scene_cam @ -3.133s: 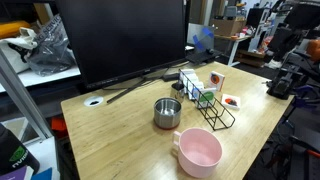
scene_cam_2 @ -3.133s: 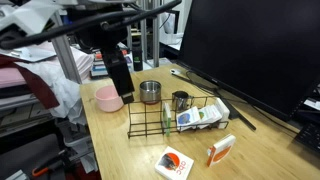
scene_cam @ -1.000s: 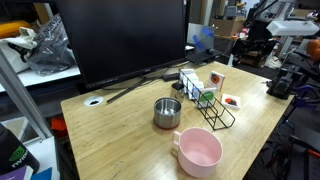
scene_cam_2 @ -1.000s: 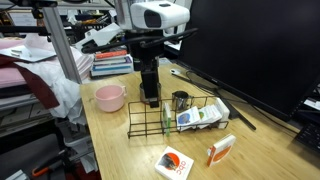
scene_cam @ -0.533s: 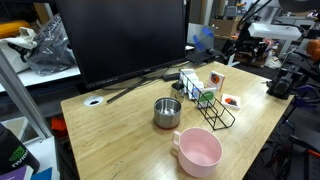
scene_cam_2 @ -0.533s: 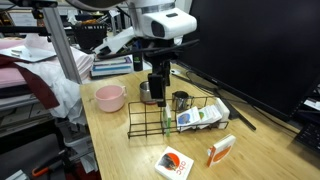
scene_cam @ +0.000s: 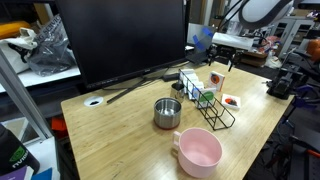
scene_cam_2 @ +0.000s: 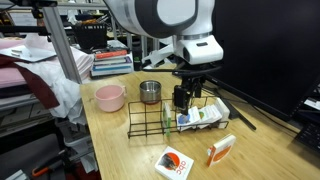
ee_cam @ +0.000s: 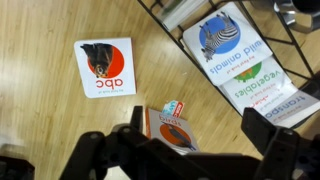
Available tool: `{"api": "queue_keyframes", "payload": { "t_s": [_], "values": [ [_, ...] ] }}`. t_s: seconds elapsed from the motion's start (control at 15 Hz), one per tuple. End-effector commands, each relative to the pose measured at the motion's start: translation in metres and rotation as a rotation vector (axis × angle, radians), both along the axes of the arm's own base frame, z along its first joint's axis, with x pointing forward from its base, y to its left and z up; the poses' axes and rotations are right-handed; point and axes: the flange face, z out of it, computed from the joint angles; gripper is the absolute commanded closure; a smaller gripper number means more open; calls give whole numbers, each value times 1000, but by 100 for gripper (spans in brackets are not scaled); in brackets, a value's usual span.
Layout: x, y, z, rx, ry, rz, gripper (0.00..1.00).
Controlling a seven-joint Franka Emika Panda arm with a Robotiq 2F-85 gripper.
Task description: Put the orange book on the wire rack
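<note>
A big black monitor (scene_cam: 120, 40) is standing on a wooden table (scene_cam: 110, 135), with cluttered shelves (scene_cam_2: 40, 62) sitting beside it.

This looks like a robotics lab or office. A big dark monitor (scene_cam: 125, 40) stands on a wooden desk (scene_cam: 120, 140) and a white robot arm (scene_cam_2: 165, 18) reaches over it. Metal shelving (scene_cam_2: 62, 50) holds stacked papers (scene_cam_2: 112, 65), and cluttered workbenches (scene_cam: 232, 38) fill the back.

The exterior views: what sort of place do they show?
Probably a lab or office workspace: a large dark monitor stands on the wooden table, and a metal shelf with stacked papers stands beside it.
</note>
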Motion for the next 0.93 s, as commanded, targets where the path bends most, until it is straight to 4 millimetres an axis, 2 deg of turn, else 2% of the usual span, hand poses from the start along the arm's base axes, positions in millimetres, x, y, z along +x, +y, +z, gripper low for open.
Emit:
{"api": "queue_keyframes", "payload": {
  "t_s": [0.0,0.07,0.2,0.67,0.87],
  "values": [
    [30,-19,-8,14,-10,-200,0],
    [16,-14,-6,6,-8,-112,0],
    [20,-18,-11,4,-2,-124,0],
    [19,-15,-8,3,-6,-120,0],
    [30,-20,-16,27,-9,-206,0]
  ]
}}
